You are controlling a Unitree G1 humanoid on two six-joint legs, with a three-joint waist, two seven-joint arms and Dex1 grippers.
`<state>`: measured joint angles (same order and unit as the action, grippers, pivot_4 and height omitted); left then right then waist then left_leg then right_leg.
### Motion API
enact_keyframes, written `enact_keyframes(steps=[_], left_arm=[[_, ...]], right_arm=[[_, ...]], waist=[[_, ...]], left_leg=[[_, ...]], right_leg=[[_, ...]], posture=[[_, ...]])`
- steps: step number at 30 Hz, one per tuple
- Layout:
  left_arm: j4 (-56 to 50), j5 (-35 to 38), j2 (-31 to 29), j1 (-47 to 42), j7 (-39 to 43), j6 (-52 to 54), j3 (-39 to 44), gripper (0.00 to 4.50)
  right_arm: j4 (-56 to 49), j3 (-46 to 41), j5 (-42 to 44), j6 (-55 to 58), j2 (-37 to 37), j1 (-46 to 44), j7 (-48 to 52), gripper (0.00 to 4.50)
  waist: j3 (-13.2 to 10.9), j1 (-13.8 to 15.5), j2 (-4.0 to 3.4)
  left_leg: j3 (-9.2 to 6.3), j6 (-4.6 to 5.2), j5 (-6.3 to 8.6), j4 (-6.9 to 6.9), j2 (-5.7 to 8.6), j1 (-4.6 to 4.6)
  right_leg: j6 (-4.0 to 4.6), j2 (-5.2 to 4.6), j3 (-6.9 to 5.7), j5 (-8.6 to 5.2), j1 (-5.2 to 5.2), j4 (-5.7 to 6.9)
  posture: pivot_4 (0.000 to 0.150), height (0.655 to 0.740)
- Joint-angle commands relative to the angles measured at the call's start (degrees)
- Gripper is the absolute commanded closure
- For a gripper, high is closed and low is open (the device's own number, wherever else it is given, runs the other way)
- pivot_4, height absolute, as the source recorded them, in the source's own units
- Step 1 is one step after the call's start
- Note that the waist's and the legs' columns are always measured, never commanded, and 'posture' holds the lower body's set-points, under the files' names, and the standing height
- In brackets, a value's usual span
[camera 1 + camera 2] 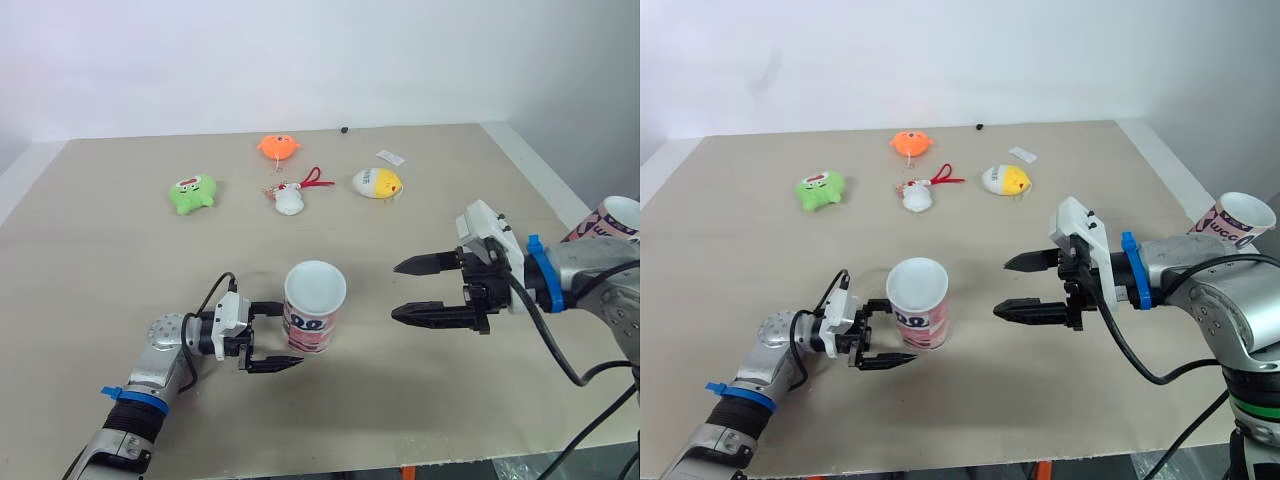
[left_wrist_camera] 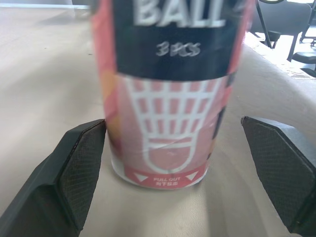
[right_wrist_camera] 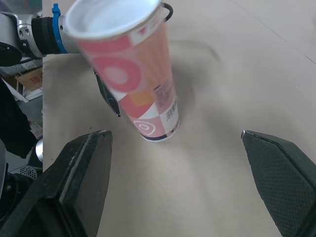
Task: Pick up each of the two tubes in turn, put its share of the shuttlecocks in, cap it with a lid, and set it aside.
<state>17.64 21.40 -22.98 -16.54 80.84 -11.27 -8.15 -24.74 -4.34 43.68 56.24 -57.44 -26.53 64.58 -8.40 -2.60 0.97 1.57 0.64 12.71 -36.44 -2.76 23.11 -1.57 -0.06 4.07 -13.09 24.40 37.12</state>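
Note:
A pink shuttlecock tube [image 1: 314, 308] with a white top stands upright on the tan table [image 1: 120, 270], near its front. My left gripper [image 1: 286, 335] is open around the tube's base, one finger [image 2: 84, 163] close against its side and the other finger [image 2: 276, 163] well apart. To the tube's right, my right gripper [image 1: 398, 290] hangs open, pointing at the tube with a gap between them and nothing held. The same tube [image 3: 133, 84] leans across the right wrist view. A second pink tube [image 1: 608, 222] sits at the far right edge behind my right arm.
Small toys lie across the back of the table: a green one [image 1: 192, 193], an orange one [image 1: 278, 147], a white one with a red cord [image 1: 290, 198] and a yellow-and-white egg [image 1: 377, 183]. A white tag [image 1: 391, 157] lies behind the egg.

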Motion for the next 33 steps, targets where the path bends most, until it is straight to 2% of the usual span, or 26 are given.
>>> enact_keyframes(steps=[1,7,14,18,24,33], left_arm=[[-1.4,0.1,-1.9,1.6,0.7,1.4,0.2,0.00],[-6.4,1.6,-6.1,4.7,0.2,4.0,2.5,0.00],[-11.3,4.0,-11.2,9.6,-1.8,6.3,7.9,0.00],[-17.7,6.5,-13.3,14.5,-4.5,8.6,12.4,0.00],[-26.4,9.5,-15.3,20.6,-7.6,12.0,16.5,0.00],[-31.7,10.4,-15.4,23.2,-10.8,14.5,17.6,0.00]], right_arm=[[-2.0,-0.9,0.6,-1.0,-0.6,1.4,-0.3,0.03],[-2.6,2.4,-2.6,-3.9,2.9,5.4,-4.1,0.03],[-0.9,13.3,-12.2,-11.7,7.0,8.6,-5.4,0.03],[1.8,18.4,-15.7,-14.8,11.4,5.6,-5.2,0.03],[6.0,21.1,-17.4,-16.4,16.5,1.3,-3.9,0.03],[9.3,22.9,-17.6,-17.1,21.0,-2.8,-0.5,0.03]], waist=[[0.0,0.0,0.03],[-0.1,-0.1,0.15],[-0.4,0.0,0.36],[-0.6,-0.2,0.71],[-0.7,0.0,0.78],[-0.7,0.1,0.81]], left_leg=[[0.00,0.00,0.00,0.00,0.00,0.01],[0.00,0.01,0.02,0.00,-0.08,-0.01],[0.06,-0.01,0.03,-0.01,-0.16,0.02],[0.06,-0.02,0.04,-0.02,-0.16,0.06],[0.07,-0.06,0.05,-0.03,-0.17,0.11],[0.07,-0.10,0.07,-0.04,-0.13,0.12]], right_leg=[[0.00,0.00,0.00,0.00,0.00,0.00],[0.01,0.04,-0.01,-0.02,0.01,0.00],[0.24,0.05,-0.01,-0.13,0.08,0.02],[0.25,-0.01,-0.02,-0.14,0.10,0.02],[0.27,-0.07,-0.07,-0.15,0.14,0.02],[0.25,-0.09,-0.10,-0.15,0.13,0.02]], posture=[[0.150,0.7400],[0.150,0.7400],[0.150,0.7400],[0.150,0.7400],[0.150,0.7400],[0.150,0.7400]])
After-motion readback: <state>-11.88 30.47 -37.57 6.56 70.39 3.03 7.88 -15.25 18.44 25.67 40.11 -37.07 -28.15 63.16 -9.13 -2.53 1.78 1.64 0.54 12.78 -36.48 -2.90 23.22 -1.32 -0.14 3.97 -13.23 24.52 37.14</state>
